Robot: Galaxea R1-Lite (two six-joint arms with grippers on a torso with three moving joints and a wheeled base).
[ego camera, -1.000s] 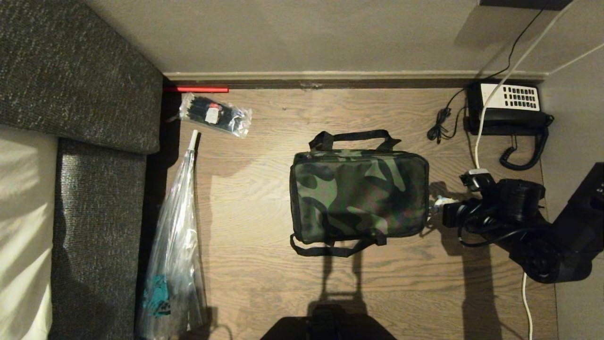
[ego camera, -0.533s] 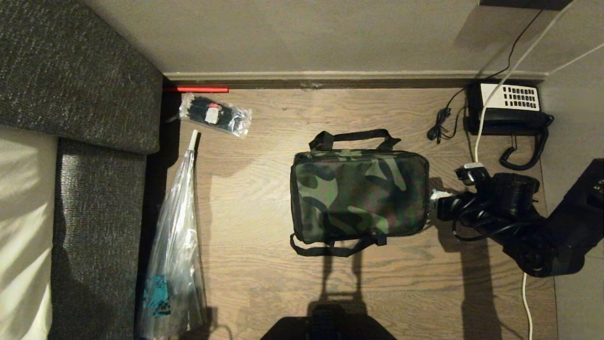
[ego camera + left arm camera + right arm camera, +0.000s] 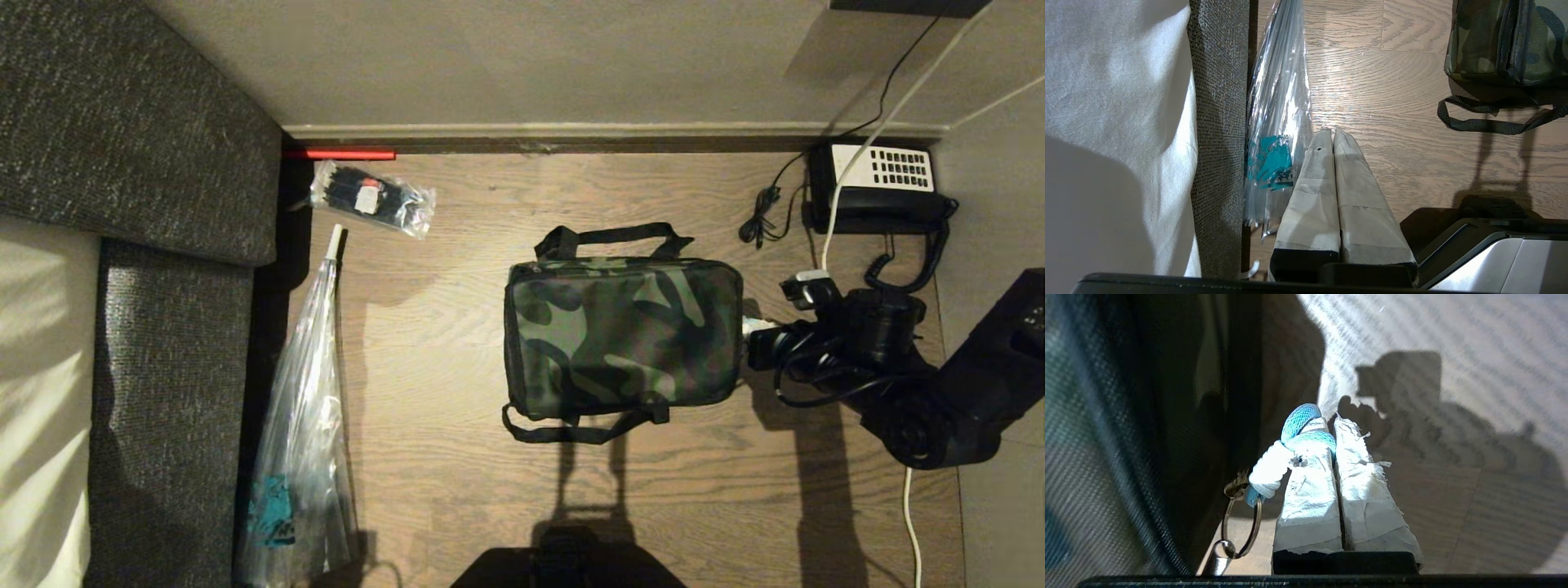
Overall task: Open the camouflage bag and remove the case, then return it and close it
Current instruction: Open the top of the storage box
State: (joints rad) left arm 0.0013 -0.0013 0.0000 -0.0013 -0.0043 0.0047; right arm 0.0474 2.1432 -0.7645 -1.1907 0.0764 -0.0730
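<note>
wood floor, centre frame: with the right gripper (image 3: 1331,424) clamped on the zipper cord (image 3: 1300,418), draw it steadily along the camouflage bag (image 3: 622,336) edge.

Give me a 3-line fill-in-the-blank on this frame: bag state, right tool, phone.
1. The camouflage bag lies on the wooden floor with its lid ____.
2. The right tool is shut on a ____ cord loop tied to the zipper ring.
3. The desk telephone sits in the corner on the robot's ____ side.

Missing: closed; blue; right
</note>
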